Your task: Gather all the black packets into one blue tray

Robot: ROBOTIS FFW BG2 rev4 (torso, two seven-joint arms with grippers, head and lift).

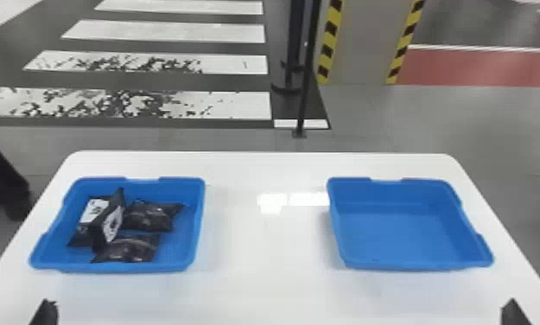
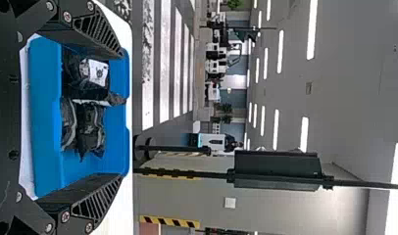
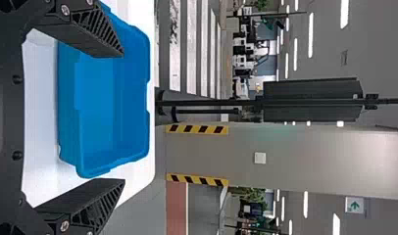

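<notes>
White table (image 1: 264,250) holds packets (image 1: 148,217) beyond left end effector (image 1: 14,302).

Crosswalk (image 1: 165,33) and hazard-striped pillar (image 1: 363,43) suggest a parking garage.

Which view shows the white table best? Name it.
The head view: the white table shows there with its far edge and both far corners. The left wrist view shows strips of it around the left tray; the right wrist view, parts around the right tray.
</notes>
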